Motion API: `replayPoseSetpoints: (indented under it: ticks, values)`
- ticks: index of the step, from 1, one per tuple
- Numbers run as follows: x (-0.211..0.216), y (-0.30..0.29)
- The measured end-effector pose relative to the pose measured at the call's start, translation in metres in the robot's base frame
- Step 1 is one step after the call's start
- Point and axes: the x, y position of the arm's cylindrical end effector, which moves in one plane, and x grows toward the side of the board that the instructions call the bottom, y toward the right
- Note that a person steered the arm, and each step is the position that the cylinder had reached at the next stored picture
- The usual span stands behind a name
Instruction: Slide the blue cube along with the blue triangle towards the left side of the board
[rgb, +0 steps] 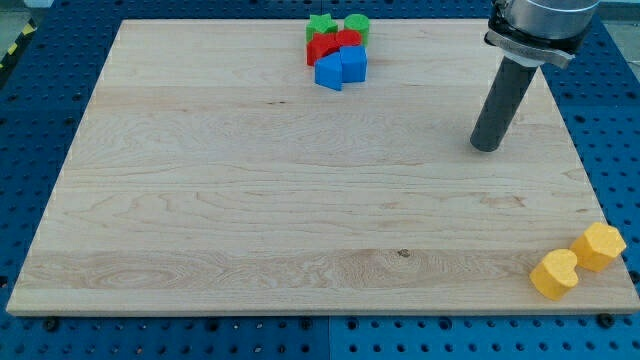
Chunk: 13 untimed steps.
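Observation:
The blue cube (353, 63) and the blue triangle (328, 73) sit side by side near the view's top centre of the wooden board (250, 200), the triangle on the left. They touch a cluster of red and green blocks just above them. My tip (486, 147) rests on the board well to the right of the blue blocks and a little lower, apart from every block.
Two red blocks (330, 45) lie directly above the blue ones. A green star (320, 24) and a green cylinder (357, 24) sit at the board's top edge. A yellow heart (554, 274) and a yellow hexagon (599, 246) sit at the bottom right corner.

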Motion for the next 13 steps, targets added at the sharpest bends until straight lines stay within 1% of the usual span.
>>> replayPoseSetpoints:
  ticks: [1,2,3,4,5,6,7,8,9,11,13]
  values:
    - [0.000,0.000]
    - [0.001,0.014]
    - [-0.003,0.104]
    - [-0.030,0.124]
    - [-0.048,0.087]
    - [-0.086,0.047]
    - [-0.113,0.007]
    - [-0.125,-0.044]
    - [-0.126,-0.068]
    - [-0.141,-0.074]
    - [-0.116,-0.144]
